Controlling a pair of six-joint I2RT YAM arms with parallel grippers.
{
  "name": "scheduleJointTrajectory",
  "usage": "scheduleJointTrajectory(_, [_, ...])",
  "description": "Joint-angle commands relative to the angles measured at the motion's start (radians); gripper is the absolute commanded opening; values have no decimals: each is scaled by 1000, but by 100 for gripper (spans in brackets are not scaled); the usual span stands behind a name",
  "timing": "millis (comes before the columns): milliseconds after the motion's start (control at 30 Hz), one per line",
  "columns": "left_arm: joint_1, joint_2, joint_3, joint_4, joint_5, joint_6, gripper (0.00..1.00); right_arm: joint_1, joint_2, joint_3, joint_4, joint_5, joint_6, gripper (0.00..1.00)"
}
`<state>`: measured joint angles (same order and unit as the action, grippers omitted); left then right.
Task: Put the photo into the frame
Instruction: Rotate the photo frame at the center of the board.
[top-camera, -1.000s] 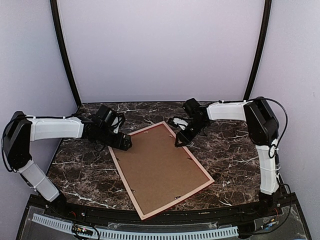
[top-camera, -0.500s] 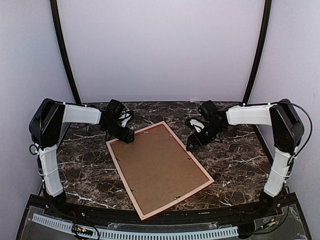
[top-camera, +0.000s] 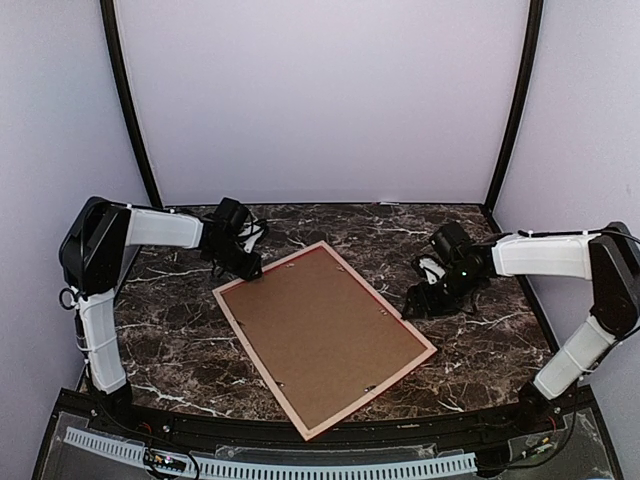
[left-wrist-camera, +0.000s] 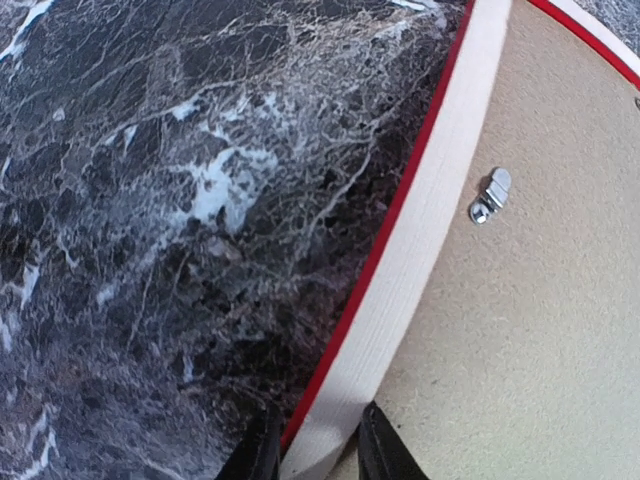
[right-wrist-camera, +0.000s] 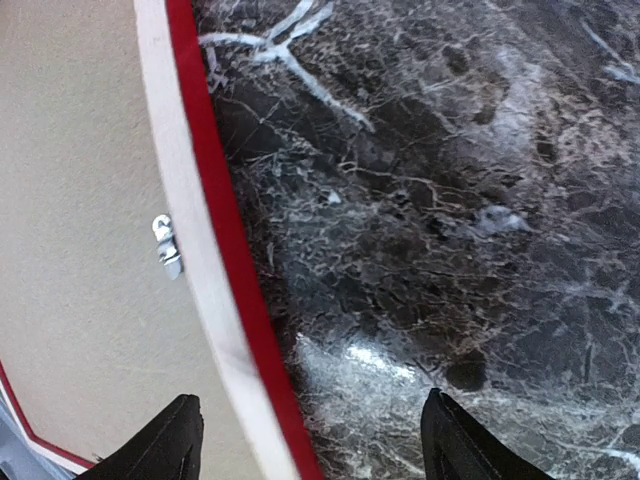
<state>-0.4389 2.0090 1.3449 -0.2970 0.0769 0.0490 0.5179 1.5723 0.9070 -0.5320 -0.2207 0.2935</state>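
I saw the frame (top-camera: 262, 362) lying face down, skewed across the middle of the desk (top-camera: 470, 340). Its brown backing board (top-camera: 322, 335) faced up, with a metal clip (left-wrist-camera: 490, 195) near the rail. My left tool (top-camera: 250, 272), at the frame's upper-left corner, was clamped on the pale wood rail, one finger on each side. My right tool (top-camera: 425, 300) hung just beside the frame's right edge, fingers spread wide, gripping nothing.

The left gripper (left-wrist-camera: 318, 452) pinched the frame (left-wrist-camera: 420, 260) rail between its fingers; the right gripper (right-wrist-camera: 312, 445) hovered, jaws spread wide.
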Motion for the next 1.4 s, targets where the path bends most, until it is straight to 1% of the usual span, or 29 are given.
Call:
scheduleJointTrajectory(0, [-3, -37, -131, -66, -82, -153, 22, -29, -60, -11, 3, 20, 78, 76])
scheduleJointTrajectory(67, [-2, -64, -180, -62, -128, -198, 19, -37, -62, -8, -1, 17, 84, 76])
scheduleJointTrajectory(167, [-1, -115, -283, -54, -144, -274, 18, -46, -59, -3, 2, 29, 91, 76])
scheduleJointTrajectory(200, [-2, -152, -308, -47, -121, -312, 18, -48, -56, -2, 4, 36, 94, 76])
scheduleJointTrajectory(233, [-5, -173, -370, -29, -105, -335, 18, -53, -51, -2, 4, 48, 98, 76])
scheduleJointTrajectory(267, [-7, -220, -400, -19, -68, -380, 19, -56, -45, -4, 5, 63, 102, 77])
scheduleJointTrajectory(300, [-18, -269, -467, 3, -37, -402, 20, -60, -41, -8, 9, 73, 108, 77])
scheduleJointTrajectory(333, [-28, -294, -502, 11, -30, -449, 22, -65, -35, -12, 15, 79, 113, 78])
scheduleJointTrajectory(367, [-51, -341, -560, 24, -22, -497, 23, -69, -31, -17, 24, 76, 119, 78])
scheduleJointTrajectory(467, [-122, -418, -673, 39, -16, -590, 29, -73, -8, -25, 53, 59, 133, 78])
scheduleJointTrajectory(633, [-267, -531, -757, 32, 19, -751, 34, -88, 41, -28, 104, 22, 123, 78])
scheduleJointTrajectory(733, [-331, -614, -803, 19, 49, -807, 40, -108, 81, -7, 113, 17, 100, 78])
scheduleJointTrajectory(767, [-341, -665, -811, 15, 55, -824, 44, -115, 94, 0, 114, 17, 91, 77])
scheduleJointTrajectory(800, [-354, -694, -828, 10, 58, -830, 46, -125, 107, 8, 116, 12, 76, 77])
scheduleJointTrajectory(833, [-356, -750, -837, 9, 62, -837, 53, -132, 121, 20, 120, 0, 58, 76])
scheduleJointTrajectory(867, [-358, -808, -853, 8, 59, -838, 57, -135, 137, 34, 122, -10, 43, 74])
scheduleJointTrajectory(900, [-358, -834, -859, 7, 51, -833, 66, -136, 152, 53, 124, -17, 22, 72])
scheduleJointTrajectory(933, [-359, -873, -865, 7, 30, -827, 71, -137, 167, 69, 132, -35, 2, 71])
scheduleJointTrajectory(967, [-359, -887, -865, 2, 15, -814, 77, -137, 188, 86, 136, -48, -15, 69])
scheduleJointTrajectory(1000, [-358, -900, -853, -7, -16, -804, 80, -137, 205, 108, 130, -50, -29, 67])
scheduleJointTrajectory(1033, [-357, -897, -830, -12, -30, -780, 86, -137, 222, 130, 122, -51, -43, 66])
scheduleJointTrajectory(1100, [-346, -865, -782, -29, -61, -738, 91, -137, 237, 162, 110, -40, -58, 66])
scheduleJointTrajectory(1167, [-324, -808, -729, -50, -101, -688, 93, -137, 230, 178, 106, -19, -61, 69])
scheduleJointTrajectory(1267, [-251, -713, -667, -58, -99, -603, 93, -137, 204, 173, 102, 1, -53, 72])
scheduleJointTrajectory(1367, [-187, -658, -608, -39, -82, -537, 92, -136, 170, 135, 113, -13, -37, 73])
